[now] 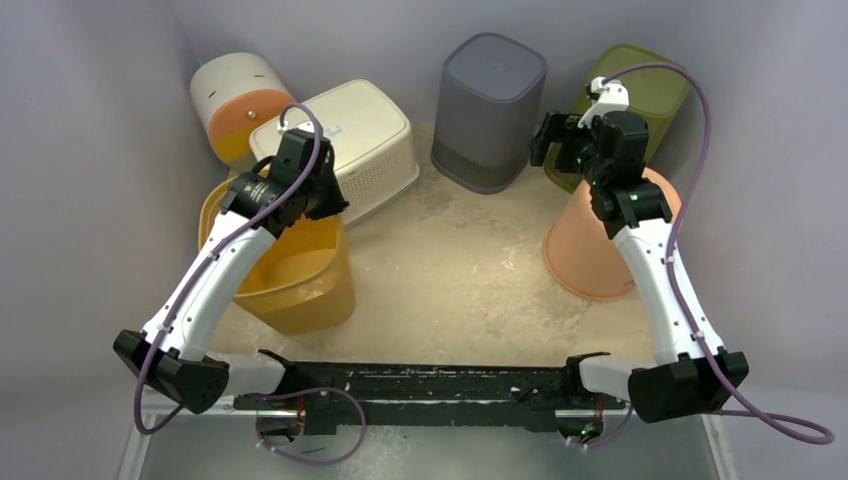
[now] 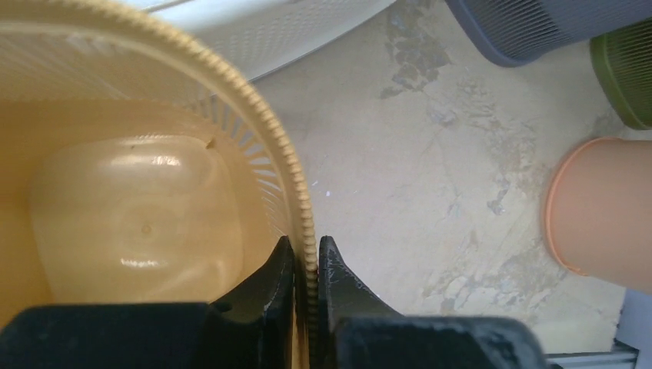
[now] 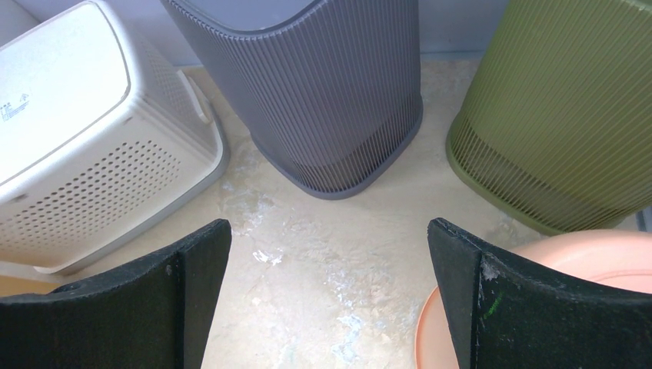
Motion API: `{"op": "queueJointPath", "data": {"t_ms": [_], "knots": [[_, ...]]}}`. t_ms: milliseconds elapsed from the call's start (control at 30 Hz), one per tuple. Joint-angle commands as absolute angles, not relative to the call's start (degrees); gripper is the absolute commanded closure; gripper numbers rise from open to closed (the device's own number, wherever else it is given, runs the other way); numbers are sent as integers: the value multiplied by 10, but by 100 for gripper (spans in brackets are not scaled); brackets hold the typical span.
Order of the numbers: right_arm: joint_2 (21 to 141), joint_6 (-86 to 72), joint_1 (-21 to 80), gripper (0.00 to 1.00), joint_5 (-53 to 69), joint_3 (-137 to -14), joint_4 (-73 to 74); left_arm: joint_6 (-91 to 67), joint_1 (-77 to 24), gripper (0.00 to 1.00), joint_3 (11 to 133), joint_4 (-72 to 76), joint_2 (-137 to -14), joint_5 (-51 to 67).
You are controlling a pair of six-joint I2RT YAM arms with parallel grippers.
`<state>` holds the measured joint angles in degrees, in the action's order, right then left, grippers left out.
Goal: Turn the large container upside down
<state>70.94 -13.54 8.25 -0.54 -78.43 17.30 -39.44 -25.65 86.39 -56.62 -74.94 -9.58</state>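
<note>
Locate the large yellow ribbed plastic container (image 1: 300, 288): it stands mouth up, touching the near left side of the white perforated plastic basket (image 1: 365, 140). The left gripper (image 2: 306, 247) is clamped on its rim, one finger inside, one outside. The right gripper (image 3: 329, 231), well right of that basket, is spread wide and holds nothing.

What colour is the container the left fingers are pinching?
Yellow container, best in left wrist view.

Overhead and close wrist views share grey bin (image 1: 489, 110).
</note>
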Motion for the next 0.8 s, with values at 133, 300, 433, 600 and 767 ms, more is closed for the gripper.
{"op": "queueJointPath", "data": {"t_ms": [133,300,433,600,767], "knots": [[678,-131,84,0,-24,-767,155,-367,-279,100,864,-577,-736,-110],[681,-133,84,0,-37,-771,152,-421,-326,100,954,-531,-754,-58],[690,-135,84,0,-45,-777,155,-471,-379,100,1029,-478,-785,-38],[696,-130,84,0,-70,-780,160,-526,-427,100,1026,-368,-809,6],[700,-131,83,0,-125,-795,174,-538,-465,100,1007,-276,-847,26]]}}
